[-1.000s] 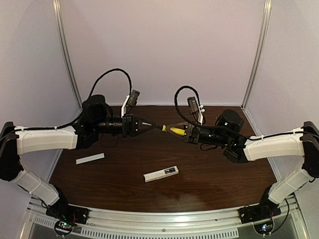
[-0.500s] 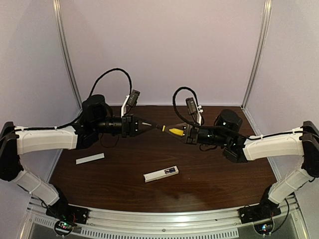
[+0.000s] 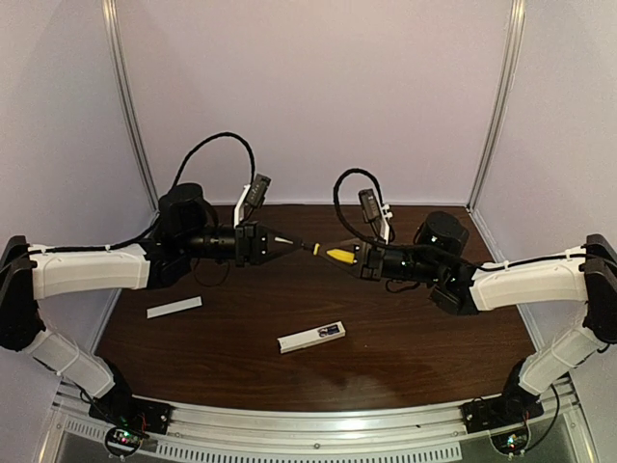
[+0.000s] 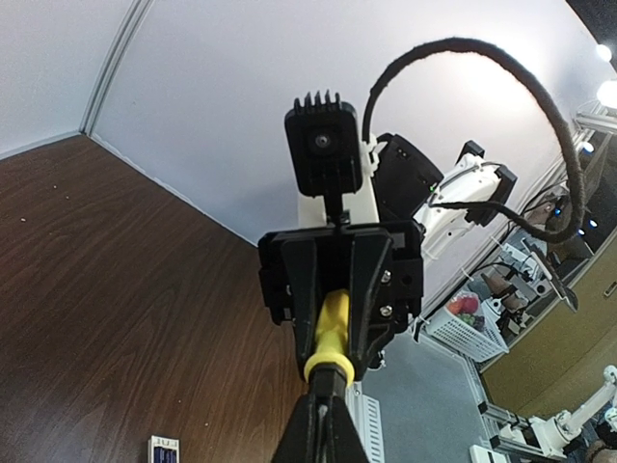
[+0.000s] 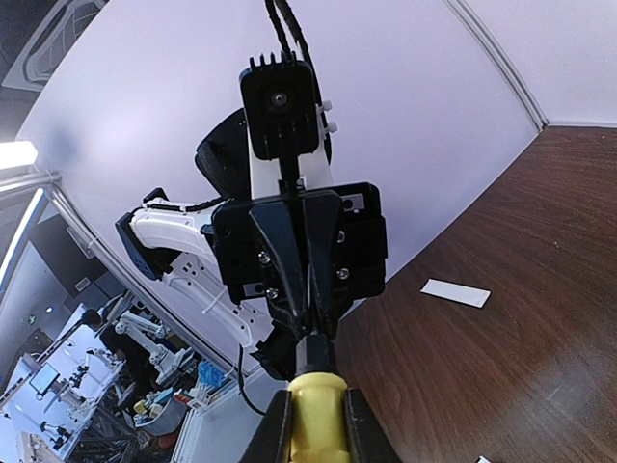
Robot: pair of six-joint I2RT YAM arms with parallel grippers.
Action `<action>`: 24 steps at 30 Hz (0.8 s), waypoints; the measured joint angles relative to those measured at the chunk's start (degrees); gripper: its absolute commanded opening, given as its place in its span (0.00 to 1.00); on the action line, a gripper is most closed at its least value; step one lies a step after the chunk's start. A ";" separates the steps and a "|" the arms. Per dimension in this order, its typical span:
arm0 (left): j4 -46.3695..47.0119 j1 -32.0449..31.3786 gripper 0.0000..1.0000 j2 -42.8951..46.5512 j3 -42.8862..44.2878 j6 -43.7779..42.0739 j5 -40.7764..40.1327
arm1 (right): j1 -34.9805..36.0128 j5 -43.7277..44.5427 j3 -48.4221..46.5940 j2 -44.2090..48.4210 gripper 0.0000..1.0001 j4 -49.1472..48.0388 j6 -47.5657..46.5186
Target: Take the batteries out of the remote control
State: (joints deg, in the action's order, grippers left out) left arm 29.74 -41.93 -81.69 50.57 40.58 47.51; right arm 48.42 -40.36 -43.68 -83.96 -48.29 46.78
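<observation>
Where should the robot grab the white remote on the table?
Probably straight down from above, pinching the remote control across its long edges, on the plain white half away from the blue battery recess. It lies flat on the table, long and slim, so only its narrow width suits the jaws.

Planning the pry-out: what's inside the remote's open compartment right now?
Blue batteries sit in the open recess of the remote control; the cover lies apart on the table. How many cells there are, and anything beneath them, cannot be made out.
</observation>
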 measured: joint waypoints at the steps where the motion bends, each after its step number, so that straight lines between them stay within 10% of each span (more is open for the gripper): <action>1: -0.20 0.00 0.07 0.00 0.00 -0.17 -0.04 | 0.00 0.00 0.00 0.00 0.00 0.09 -0.04; 24: -21.77 0.00 0.59 9.81 -0.50 -13.75 -17.05 | 0.48 5.20 -1.05 1.86 0.00 15.37 -8.13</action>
State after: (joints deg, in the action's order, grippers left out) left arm 7.97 -41.93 -71.88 50.06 26.83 30.46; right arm 48.90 -35.16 -44.73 -82.11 -32.93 38.65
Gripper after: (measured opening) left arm 0.504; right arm 0.168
